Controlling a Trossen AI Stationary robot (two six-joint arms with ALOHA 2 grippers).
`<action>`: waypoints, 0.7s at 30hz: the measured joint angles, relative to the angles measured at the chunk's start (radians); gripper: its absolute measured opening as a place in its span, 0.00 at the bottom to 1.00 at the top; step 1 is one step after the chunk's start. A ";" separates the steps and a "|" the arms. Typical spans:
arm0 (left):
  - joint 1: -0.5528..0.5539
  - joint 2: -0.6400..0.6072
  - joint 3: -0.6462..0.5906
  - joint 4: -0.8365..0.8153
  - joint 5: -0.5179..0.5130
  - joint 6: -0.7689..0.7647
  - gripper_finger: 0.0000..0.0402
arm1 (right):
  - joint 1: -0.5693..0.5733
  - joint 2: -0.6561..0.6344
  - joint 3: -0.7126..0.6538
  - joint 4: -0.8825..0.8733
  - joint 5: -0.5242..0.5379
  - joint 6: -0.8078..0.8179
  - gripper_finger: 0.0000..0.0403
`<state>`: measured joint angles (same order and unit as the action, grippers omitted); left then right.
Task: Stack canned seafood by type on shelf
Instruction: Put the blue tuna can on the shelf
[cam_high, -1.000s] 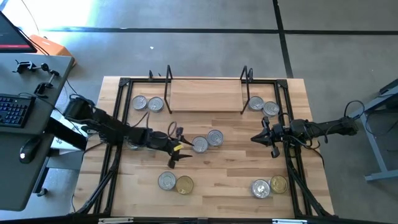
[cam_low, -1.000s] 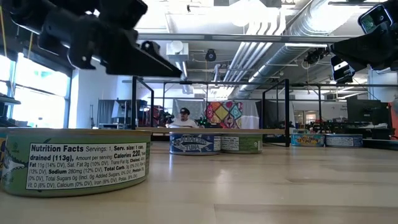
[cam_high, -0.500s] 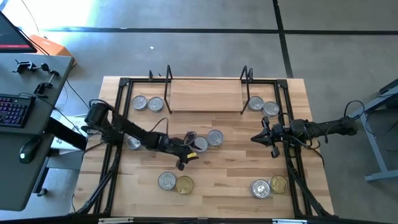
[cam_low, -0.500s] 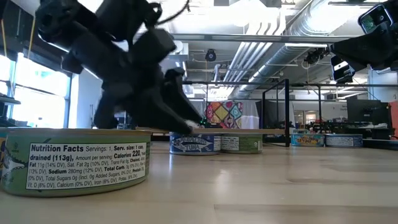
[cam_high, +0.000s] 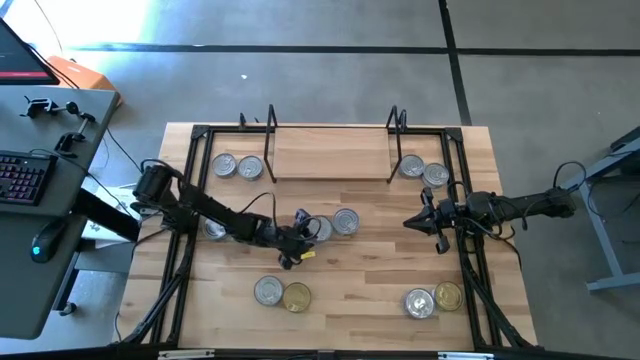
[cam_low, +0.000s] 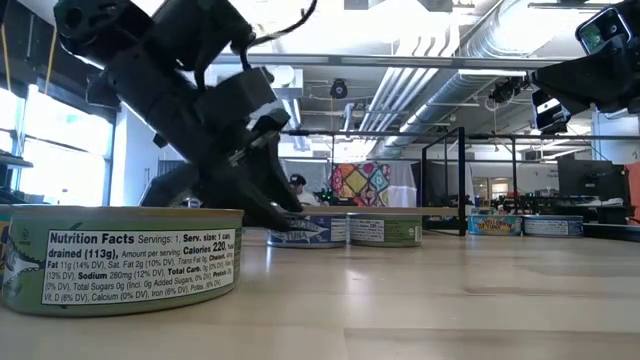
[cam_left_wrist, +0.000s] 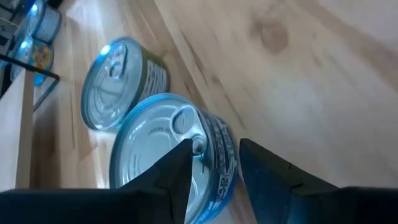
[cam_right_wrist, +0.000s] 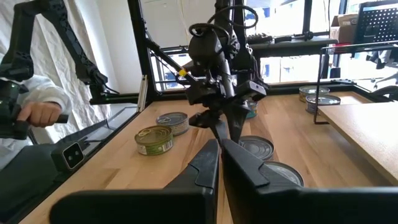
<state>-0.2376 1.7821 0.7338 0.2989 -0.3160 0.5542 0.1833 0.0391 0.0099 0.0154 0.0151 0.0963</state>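
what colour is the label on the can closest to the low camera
Green, with white nutrition-facts text, on the nearest can; the low view shows it best.

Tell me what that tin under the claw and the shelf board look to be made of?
The tin looks like metal: a shiny silver lid with a pull tab, and what seems a printed paper label around its side. The shelf board looks like pale unpainted wood, faint grain showing; its end frames seem to be thin black wire.

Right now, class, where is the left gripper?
In the high view, the left gripper is mid-table, at the blue-labelled tin beside another tin.
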 joint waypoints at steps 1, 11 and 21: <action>0.004 -0.001 0.001 -0.006 0.000 -0.001 0.31 | 0.000 0.000 0.000 0.000 0.000 0.000 0.03; 0.056 -0.002 0.002 -0.037 -0.007 -0.018 0.27 | 0.000 0.000 0.000 0.000 0.000 0.000 0.03; 0.025 -0.025 0.000 -0.010 -0.060 -0.020 0.11 | 0.000 0.000 0.000 0.000 0.000 0.000 0.03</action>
<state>-0.2125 1.7572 0.7334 0.2893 -0.3759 0.5338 0.1832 0.0391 0.0099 0.0154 0.0151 0.0963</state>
